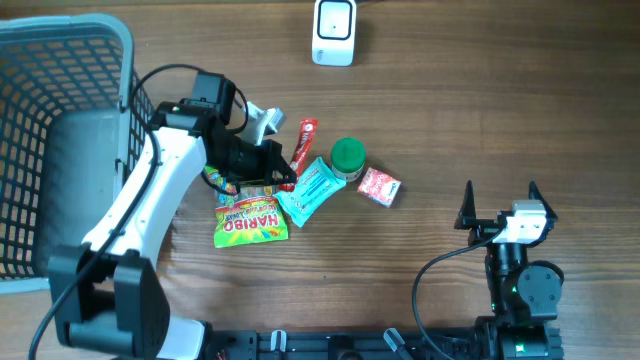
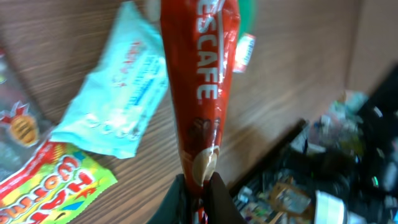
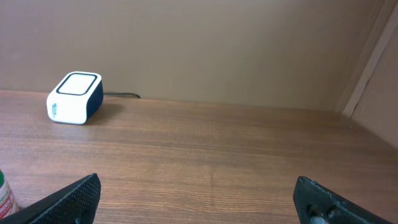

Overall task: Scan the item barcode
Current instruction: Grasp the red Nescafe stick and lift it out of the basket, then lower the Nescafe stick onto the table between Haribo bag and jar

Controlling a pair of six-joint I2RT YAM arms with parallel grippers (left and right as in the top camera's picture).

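Left hand (image 2: 199, 186) grips the coffee sachet (image 2: 199, 93); right hand (image 1: 500, 200) hangs open; sachet not yet at the scanner (image 1: 333, 32).

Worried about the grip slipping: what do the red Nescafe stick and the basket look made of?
The Nescafe stick looks like glossy plastic or foil film: it has a sheen and narrows softly where the left gripper pinches it. The basket is apparently matte grey-blue moulded plastic, with open lattice walls.
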